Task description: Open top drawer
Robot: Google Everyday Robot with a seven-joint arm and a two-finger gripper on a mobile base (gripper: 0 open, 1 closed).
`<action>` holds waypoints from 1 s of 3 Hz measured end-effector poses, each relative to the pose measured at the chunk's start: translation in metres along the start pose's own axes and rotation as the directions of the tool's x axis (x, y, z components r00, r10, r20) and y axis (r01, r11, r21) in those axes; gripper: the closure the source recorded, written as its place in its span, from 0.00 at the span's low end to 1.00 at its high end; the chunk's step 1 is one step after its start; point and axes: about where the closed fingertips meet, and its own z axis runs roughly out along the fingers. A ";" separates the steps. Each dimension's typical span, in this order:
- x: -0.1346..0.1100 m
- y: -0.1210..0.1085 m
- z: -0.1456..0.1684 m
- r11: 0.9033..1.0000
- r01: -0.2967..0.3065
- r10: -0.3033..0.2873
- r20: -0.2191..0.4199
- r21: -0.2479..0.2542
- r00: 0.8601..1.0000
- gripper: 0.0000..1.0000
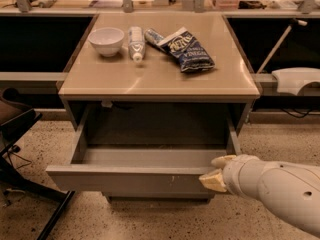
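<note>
The top drawer (125, 180) stands open, out from under the counter (160, 81) toward 6 o'clock, with its tall grey front panel low in the view. Small white scratches mark that panel right of centre. Behind the panel the shallow grey tray shows its plain floor from side wall to side wall. Above it the dark cavity of the cabinet is open to view.

At the 3 o'clock end of the drawer front sits the hand (216, 170) on its white arm, which comes in from 4 o'clock. It holds the panel's top edge in a narrow grip, one tan finger (223, 160) just inside the tray and the other in front of the panel.

Under the drawer, a strip of a lower grey drawer front (160, 198) shows.

On the counter top, toward 11 o'clock, a white bowl (106, 40) stands upright, and its white inside and outer side both show. Just beside it, at its 3 o'clock, a white bottle (135, 43) lies on its side, cap toward 6 o'clock. Further toward 3 o'clock lies a blue snack bag (187, 52), crumpled and flat.

A dark chair (15, 121) stands on the speckled floor at 9 o'clock of the drawer.
</note>
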 end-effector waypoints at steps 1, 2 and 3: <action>-0.001 0.000 -0.002 1.000 0.000 0.000 0.000 0.000 1.000 1.00; 0.007 0.006 -0.008 1.000 -0.015 0.015 -0.008 0.002 1.000 1.00; 0.006 0.007 -0.010 1.000 -0.015 0.015 -0.008 0.002 1.000 1.00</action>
